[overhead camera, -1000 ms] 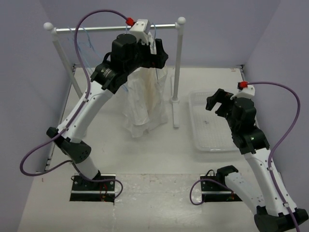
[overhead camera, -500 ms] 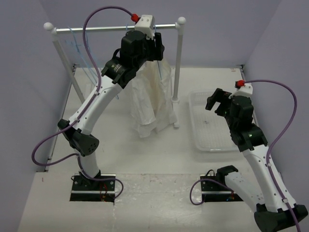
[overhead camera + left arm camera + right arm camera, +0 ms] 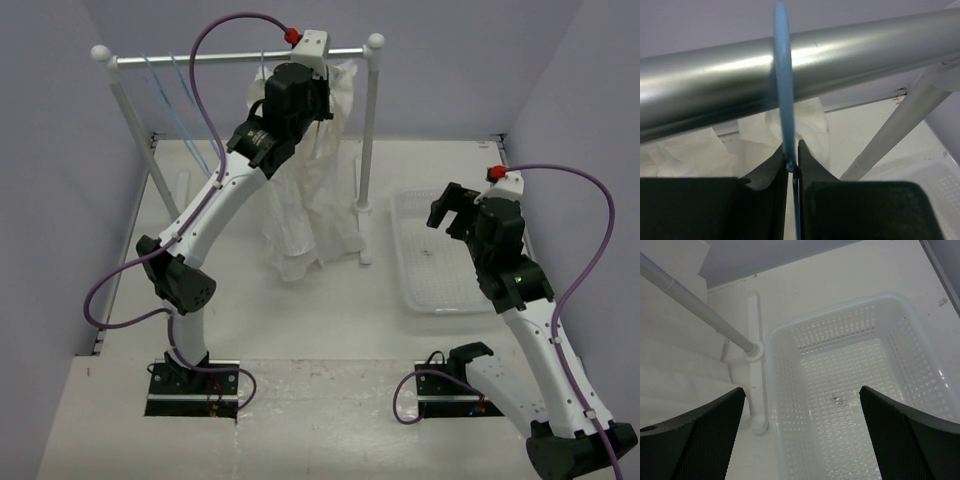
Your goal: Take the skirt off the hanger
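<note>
White crinkled skirt (image 3: 300, 235) hung limp. Left jaws pinched the blue hanger (image 3: 783, 75); right jaws stood wide open.

Crinkled matt cloth skirt (image 3: 292, 238); smooth blue plastic hanger (image 3: 783, 85); glossy brushed metal rail (image 3: 865, 42).

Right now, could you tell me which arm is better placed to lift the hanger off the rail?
Left. The left gripper is shut on the blue hanger hook at the rail, skirt hanging below; the right gripper hangs open over the basket.
</note>
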`<state>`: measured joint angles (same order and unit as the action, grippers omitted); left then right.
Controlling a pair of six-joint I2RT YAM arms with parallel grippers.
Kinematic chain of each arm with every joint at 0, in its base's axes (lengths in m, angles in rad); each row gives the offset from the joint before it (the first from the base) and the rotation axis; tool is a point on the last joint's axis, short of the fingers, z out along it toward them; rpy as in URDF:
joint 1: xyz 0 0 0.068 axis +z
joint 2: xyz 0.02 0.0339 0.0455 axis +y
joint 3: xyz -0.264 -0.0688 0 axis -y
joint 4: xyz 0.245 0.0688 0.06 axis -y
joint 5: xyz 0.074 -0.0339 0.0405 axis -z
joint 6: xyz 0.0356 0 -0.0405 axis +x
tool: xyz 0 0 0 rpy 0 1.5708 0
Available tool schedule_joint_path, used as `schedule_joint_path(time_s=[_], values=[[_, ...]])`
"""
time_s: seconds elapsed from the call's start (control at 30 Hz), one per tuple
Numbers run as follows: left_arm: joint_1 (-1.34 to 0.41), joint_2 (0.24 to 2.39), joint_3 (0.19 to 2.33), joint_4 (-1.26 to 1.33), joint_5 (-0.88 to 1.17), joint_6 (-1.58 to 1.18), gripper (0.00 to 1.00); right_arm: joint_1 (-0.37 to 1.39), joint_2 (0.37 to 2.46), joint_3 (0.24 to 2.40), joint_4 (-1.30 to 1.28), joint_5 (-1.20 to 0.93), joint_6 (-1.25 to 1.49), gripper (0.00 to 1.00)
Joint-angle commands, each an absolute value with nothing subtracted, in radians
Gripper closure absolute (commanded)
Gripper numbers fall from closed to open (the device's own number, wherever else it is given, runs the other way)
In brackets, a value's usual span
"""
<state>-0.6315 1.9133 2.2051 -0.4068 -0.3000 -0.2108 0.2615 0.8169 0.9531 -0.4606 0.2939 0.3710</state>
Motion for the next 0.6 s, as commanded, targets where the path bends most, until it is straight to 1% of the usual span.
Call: schedule_joint_path(time_s=[0.0,0.07,0.13,0.23,0.4,0.57], values=[[-0.635,1.898,2.257,-0.318,-0.333,-0.169,0.93,0.262,0.819,0.976,-0.446,0.305,0.350,0.01],[-0.643,1.884,2.246,-0.296,-0.345,-0.147,1.00,0.262,0.821,0.976,-0.448,0.298,0.348,0.01],[-0.655,1.870,2.246,-0.282,-0.354,-0.117,1.00,0.262,0.821,0.974,-0.446,0.284,0.347,0.01],[-0.690,1.849,2.247,-0.256,-0.441,-0.066,1.00,0.262,0.816,0.977,-0.440,0.256,0.341,0.01],[-0.750,1.793,2.244,-0.241,-0.528,-0.020,1.00,0.262,0.813,0.976,-0.433,0.184,0.325,0.01],[-0.796,1.740,2.188,-0.233,-0.707,-0.006,1.00,0.264,0.815,0.971,-0.428,0.120,0.311,0.01]])
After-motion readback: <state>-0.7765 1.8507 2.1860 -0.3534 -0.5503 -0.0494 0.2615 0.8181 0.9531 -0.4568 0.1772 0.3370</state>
